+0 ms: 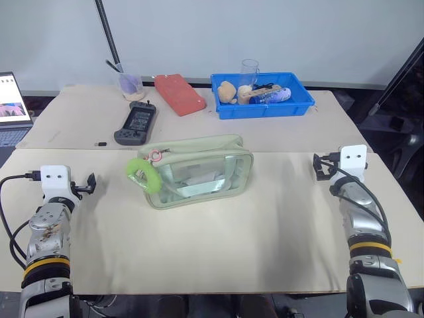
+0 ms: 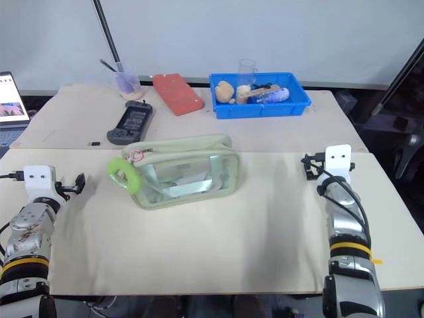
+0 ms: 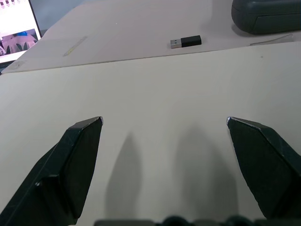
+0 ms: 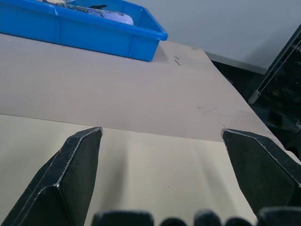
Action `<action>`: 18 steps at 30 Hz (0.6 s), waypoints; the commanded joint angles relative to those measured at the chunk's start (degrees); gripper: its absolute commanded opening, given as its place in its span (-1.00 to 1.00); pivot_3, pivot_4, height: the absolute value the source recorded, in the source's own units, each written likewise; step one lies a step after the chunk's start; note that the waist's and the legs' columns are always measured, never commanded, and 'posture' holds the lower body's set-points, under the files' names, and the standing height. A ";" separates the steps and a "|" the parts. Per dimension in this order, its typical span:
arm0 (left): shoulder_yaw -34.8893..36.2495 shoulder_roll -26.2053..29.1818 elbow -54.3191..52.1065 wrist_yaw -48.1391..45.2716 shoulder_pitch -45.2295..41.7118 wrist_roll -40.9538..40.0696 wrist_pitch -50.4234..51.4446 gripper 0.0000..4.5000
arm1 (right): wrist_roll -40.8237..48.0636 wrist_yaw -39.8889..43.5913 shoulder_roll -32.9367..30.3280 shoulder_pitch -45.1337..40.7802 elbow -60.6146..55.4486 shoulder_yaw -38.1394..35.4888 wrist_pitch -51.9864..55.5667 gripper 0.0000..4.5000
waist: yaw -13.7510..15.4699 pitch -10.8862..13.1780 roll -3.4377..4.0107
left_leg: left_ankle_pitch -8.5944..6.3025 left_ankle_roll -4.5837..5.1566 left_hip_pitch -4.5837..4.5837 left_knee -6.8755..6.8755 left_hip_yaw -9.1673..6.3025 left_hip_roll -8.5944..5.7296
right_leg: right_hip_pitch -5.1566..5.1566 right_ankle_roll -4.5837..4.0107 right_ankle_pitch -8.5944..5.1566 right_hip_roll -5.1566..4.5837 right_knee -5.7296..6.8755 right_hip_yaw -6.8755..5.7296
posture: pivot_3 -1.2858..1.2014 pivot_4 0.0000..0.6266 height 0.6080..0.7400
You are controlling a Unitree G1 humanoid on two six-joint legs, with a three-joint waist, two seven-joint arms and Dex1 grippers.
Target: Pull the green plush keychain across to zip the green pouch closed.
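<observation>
Lime-green keychain (image 1: 142, 173), sage-green pouch (image 1: 199, 170), blue bin (image 1: 261, 97), red case (image 1: 179, 93)

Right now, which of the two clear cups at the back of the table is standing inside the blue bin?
The taller empty clear cup, standing inside the blue bin at its back edge. The other cup sits on the table further left, tinted purple, holding a dark stick.

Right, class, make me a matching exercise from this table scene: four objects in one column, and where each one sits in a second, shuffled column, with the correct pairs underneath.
Objects
1. green plush keychain
2. blue bin
3. black handheld controller
4. red flat case

Places
A. at the far edge of the table, on the robot's right side, holding small items
B. at the green pouch's end nearer the left gripper
C. lying between the purple cup and the bin
D. just beyond the pouch, beside a small USB stick

Pairs: 1-B, 2-A, 3-D, 4-C
</observation>
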 commanded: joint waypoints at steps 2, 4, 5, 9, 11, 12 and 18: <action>1.46 1.12 -1.37 -0.24 -0.50 -1.12 -1.18 1.00 | 0.11 -0.37 -1.44 -0.59 -1.32 -1.05 -1.01 0.99 | 0.00 0.00 0.00 | 0.00 0.00 0.00 0.00 0.00 0.00 | 0.00 0.00 0.00 0.00 0.00 0.00 | 0.03 -0.52 1.00; 1.98 1.28 -1.77 -1.47 -0.31 -2.00 -1.69 1.00 | 0.23 -0.16 -1.60 -0.64 -1.68 -1.11 -0.72 0.99 | 0.00 0.00 0.00 | 0.00 0.00 0.00 0.00 0.00 0.00 | 0.00 0.00 0.00 0.00 0.00 0.00 | 0.03 -0.52 1.00; 2.51 1.75 -2.93 -2.76 -0.25 -2.97 -1.42 1.00 | 0.32 0.46 -2.01 -0.90 -2.28 -1.02 -0.39 0.99 | 0.00 0.00 0.00 | 0.00 0.00 0.00 0.00 0.00 0.00 | 0.00 0.00 0.00 0.00 0.00 0.00 | 0.03 -0.52 1.00; 3.90 6.92 -13.97 -11.93 0.45 -8.44 2.91 1.00 | 2.33 7.42 -4.98 -2.71 -7.37 0.06 3.55 0.99 | -0.11 0.06 -0.04 | 0.00 0.00 -0.05 0.00 0.00 0.01 | -0.04 0.00 0.00 0.00 0.00 0.00 | 0.03 -0.52 1.00; 4.01 10.29 -19.55 -15.56 0.41 -11.13 6.84 1.00 | 4.02 13.08 -6.63 -3.11 -11.44 1.27 6.74 0.99 | -0.21 0.08 -0.04 | 0.00 0.00 -0.18 0.01 -0.01 0.03 | -0.16 -0.01 0.00 0.00 0.01 0.00 | 0.03 -0.52 1.00; 3.88 12.08 -22.00 -17.03 -0.31 -12.63 9.49 1.00 | 5.16 16.18 -7.63 -3.15 -14.00 1.94 8.53 0.99 | -0.31 0.09 -0.02 | 0.00 0.00 -0.19 0.01 -0.01 0.03 | -0.17 -0.01 0.00 0.00 0.01 0.00 | 0.03 -0.52 1.00; -3.43 21.09 -35.69 -27.04 -11.90 -21.19 24.81 1.00 | 16.80 35.73 -15.02 -5.10 -32.53 5.63 23.87 0.99 | 0.06 0.12 0.01 | 0.00 0.00 -0.17 0.01 -0.02 0.02 | -0.14 0.00 -0.03 0.02 0.00 -0.02 | 0.03 -0.52 1.00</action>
